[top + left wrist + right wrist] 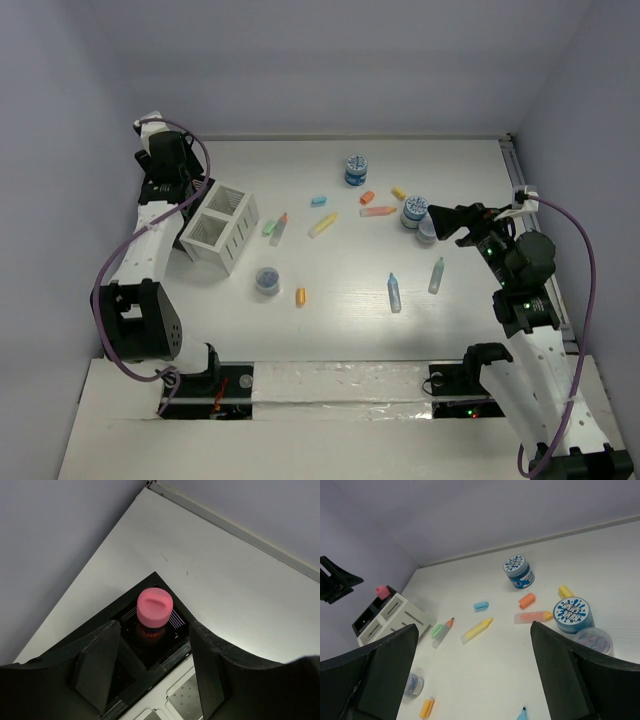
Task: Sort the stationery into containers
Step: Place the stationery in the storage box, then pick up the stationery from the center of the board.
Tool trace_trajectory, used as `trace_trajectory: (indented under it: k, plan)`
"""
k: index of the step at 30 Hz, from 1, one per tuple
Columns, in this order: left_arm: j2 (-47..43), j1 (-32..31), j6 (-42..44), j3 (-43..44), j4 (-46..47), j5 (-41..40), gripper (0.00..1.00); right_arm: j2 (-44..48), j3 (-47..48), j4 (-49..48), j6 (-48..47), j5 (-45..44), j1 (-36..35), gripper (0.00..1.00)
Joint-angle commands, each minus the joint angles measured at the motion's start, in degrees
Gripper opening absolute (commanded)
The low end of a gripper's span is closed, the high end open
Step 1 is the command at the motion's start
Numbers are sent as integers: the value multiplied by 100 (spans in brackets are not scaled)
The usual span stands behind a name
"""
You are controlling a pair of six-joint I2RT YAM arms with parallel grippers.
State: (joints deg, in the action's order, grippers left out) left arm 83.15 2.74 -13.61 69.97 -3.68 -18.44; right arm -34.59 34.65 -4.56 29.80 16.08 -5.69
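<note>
Left gripper [154, 630] is poised over the black tray [126, 609] at the far left of the tabletop [340, 330]. Its jaws are parted, one finger on either side of a pink-capped piece [155, 605] and clear of it. That piece stands upright, cap up, in a ribbed cell of the tray. The white box [238, 238] adjoins the tray. The overhead view shows two open cells side by side, with only their white inner walls visible. The rest of the stationery lies loose on the tabletop, outside both containers. A grey-lidded tub [267, 279] and a short orange stick [300, 296] lie just in front of the box, and a green stick [272, 229] lies near its right end. Toward centre are a blue piece [320, 199] and a yellow stick [322, 224]. A blue-lidded tub [355, 170] sits farthest back. Further right are an orange piece [367, 197], a long orange stick [378, 211] and a yellow piece [398, 192]. A blue stick [394, 292] and a pale green stick [437, 275] lie nearer the arms. Right gripper [474, 627] has its jaws wide, holding nothing, and hovers just beside a second blue-lidded tub [414, 210] and a pale-lidded tub [428, 231].
</note>
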Motion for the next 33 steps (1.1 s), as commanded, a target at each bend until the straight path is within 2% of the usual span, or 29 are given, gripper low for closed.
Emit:
trace_trajectory:
  k: [1, 7, 10, 13, 15, 18, 19, 20, 22, 26, 33]
  plan:
    - [-159, 33, 7, 34, 254, 15, 55, 5, 33, -133, -80, -52, -37, 100]
    - [-554, 33, -203, 122, -17, 638, 59, -13, 33, -133, -89, -52, -37, 100]
    - [-1028, -440, -300, 25, -368, 859, 62, -13, 33, -142, -80, -52, -37, 100]
    - [-1608, -1221, -414, -387, -781, 860, 66, -57, 59, -116, -89, -34, -37, 100]
    - [-1898, -1835, -669, -905, -949, 797, 72, -65, 68, -98, -89, -26, -37, 100]
    - [-2390, -2346, -1082, -1661, -1205, 920, 78, -83, 85, -63, -106, -8, -37, 100]
    - [-2653, -2444, -1187, -1854, -1248, 921, 84, -101, 94, -72, -106, -8, -37, 100]
    - [-2786, -2541, -1301, -2143, -1292, 903, 86, -127, 103, -54, -106, 1, -37, 100]
    - [-3085, -2786, -1627, -2365, -1389, 903, 89, -136, 112, -54, -106, 10, -37, 100]
    - [-3113, -3069, -2154, -2769, -1486, 1026, 94, -171, 103, -89, -80, 45, -37, 100]
    - [-2612, -3333, -2261, -3103, -1759, 894, 95, -101, 94, -89, -80, 36, -37, 100]
